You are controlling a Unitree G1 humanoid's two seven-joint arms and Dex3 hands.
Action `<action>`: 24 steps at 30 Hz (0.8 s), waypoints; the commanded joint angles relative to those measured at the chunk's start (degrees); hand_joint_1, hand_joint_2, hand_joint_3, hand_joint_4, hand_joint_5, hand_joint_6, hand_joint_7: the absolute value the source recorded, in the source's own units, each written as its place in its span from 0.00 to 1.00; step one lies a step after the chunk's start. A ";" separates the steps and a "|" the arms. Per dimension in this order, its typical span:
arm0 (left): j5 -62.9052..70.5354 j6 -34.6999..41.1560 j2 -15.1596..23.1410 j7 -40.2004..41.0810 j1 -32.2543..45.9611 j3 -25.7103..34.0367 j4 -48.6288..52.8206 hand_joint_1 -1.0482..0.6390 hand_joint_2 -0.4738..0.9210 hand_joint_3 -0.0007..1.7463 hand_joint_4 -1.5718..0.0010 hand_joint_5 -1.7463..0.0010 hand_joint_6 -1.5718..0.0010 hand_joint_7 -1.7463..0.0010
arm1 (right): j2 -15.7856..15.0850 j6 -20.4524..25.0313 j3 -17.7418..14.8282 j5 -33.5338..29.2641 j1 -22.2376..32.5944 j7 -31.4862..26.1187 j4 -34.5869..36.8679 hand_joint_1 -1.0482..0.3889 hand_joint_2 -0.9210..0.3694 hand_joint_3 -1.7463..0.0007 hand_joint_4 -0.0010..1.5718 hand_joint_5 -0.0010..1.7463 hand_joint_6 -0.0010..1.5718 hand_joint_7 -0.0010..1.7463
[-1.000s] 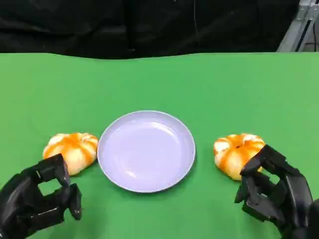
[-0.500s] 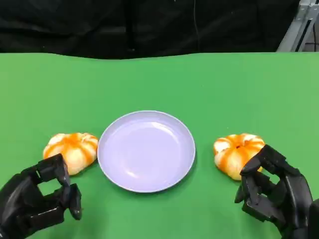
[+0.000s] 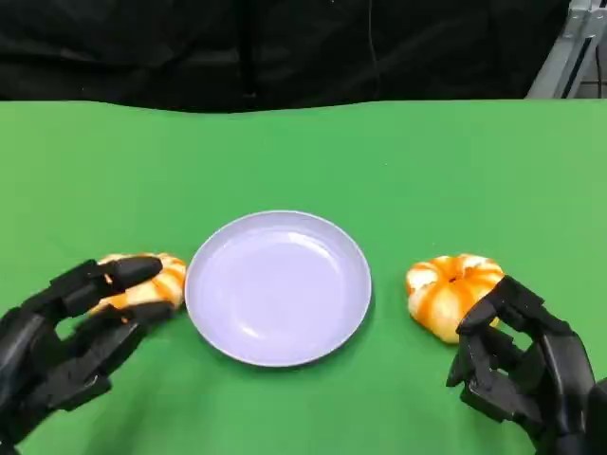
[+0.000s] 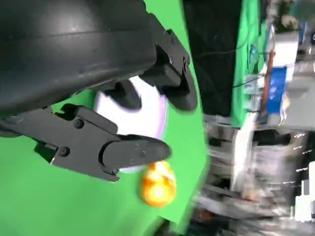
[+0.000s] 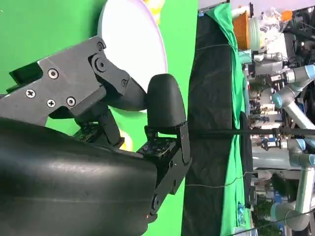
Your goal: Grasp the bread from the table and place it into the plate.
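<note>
Two orange-and-white bread rolls lie on the green table either side of a pale lavender plate (image 3: 278,287). The left bread (image 3: 156,278) is partly covered by my left hand (image 3: 71,336), whose spread fingers reach over its near side. I cannot tell whether they touch it. The right bread (image 3: 448,289) sits just beyond my right hand (image 3: 520,365), whose fingers are curled in with nothing held. In the left wrist view the plate (image 4: 156,115) and a bread roll (image 4: 157,183) show past the fingers. In the right wrist view the plate (image 5: 132,44) lies beyond the curled fingers.
The green cloth (image 3: 303,152) stretches bare behind the plate up to a black backdrop (image 3: 285,47). A metal frame (image 3: 569,47) stands at the far right corner. Lab clutter and other robot arms (image 5: 290,98) show beyond the table.
My left hand has uncurled its fingers and reached forward over the near side of the left bread. The right hand, plate and both rolls have stayed put.
</note>
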 commanded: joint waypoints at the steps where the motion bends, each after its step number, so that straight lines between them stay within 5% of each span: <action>1: 12.71 -9.19 5.11 3.69 -1.39 -2.20 1.53 0.12 1.00 0.21 0.96 0.93 0.84 1.00 | -1.04 0.26 -0.55 0.39 0.23 0.21 -1.16 0.62 0.25 0.36 0.53 1.00 0.41 0.91; 15: 52.61 -17.40 13.75 27.88 -16.00 -14.87 14.35 0.06 1.00 0.05 0.90 0.95 0.73 0.98 | -0.74 -0.24 -0.46 -0.01 -0.26 -0.25 -0.39 0.63 0.24 0.37 0.54 1.00 0.41 0.91; 24: 58.81 -18.47 14.65 33.96 -22.81 -21.42 24.25 0.07 0.99 0.01 0.86 0.97 0.71 0.99 | -0.52 -0.11 -0.12 -0.20 -0.18 -0.74 -0.74 0.63 0.24 0.36 0.54 1.00 0.41 0.91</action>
